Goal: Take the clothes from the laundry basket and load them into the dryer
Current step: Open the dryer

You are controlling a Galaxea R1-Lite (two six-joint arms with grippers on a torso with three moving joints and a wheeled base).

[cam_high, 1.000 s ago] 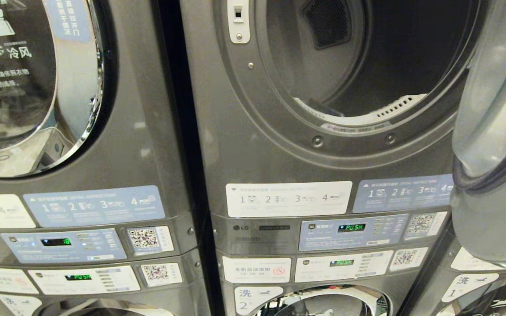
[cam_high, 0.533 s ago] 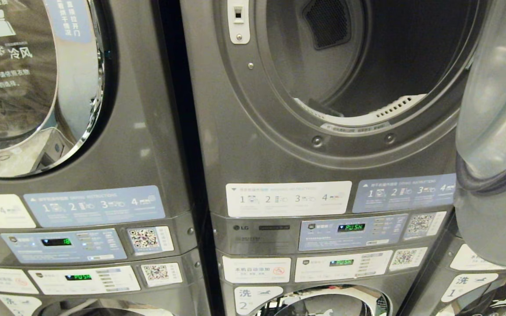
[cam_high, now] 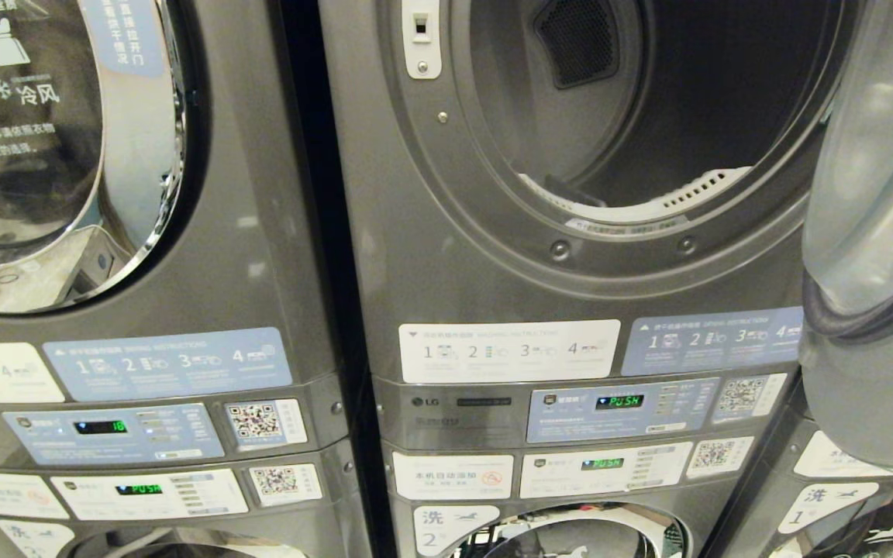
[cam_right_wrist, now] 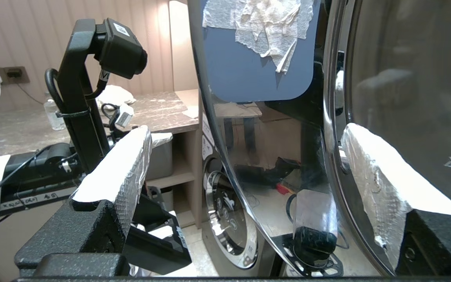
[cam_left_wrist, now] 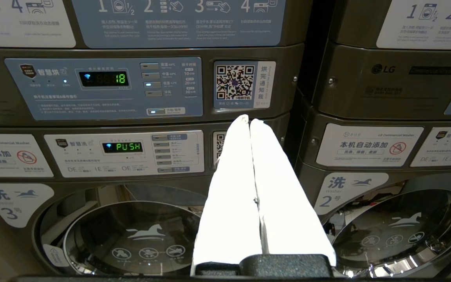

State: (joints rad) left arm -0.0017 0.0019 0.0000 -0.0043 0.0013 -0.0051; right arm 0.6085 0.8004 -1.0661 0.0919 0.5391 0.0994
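So far the dryer stands open with no clothes visible inside, right gripper spread wide and empty astride its door, left gripper closed, basket unseen.

The dryer is dark grey, its open drum near black inside with a pale perforated strip along the lower lip. Its door is clear glass with a dark rubber band. White and pale blue stickers carry grey numerals, and the displays glow green. The left gripper has white fingers on a black base; the right gripper has white, textured pads on black.
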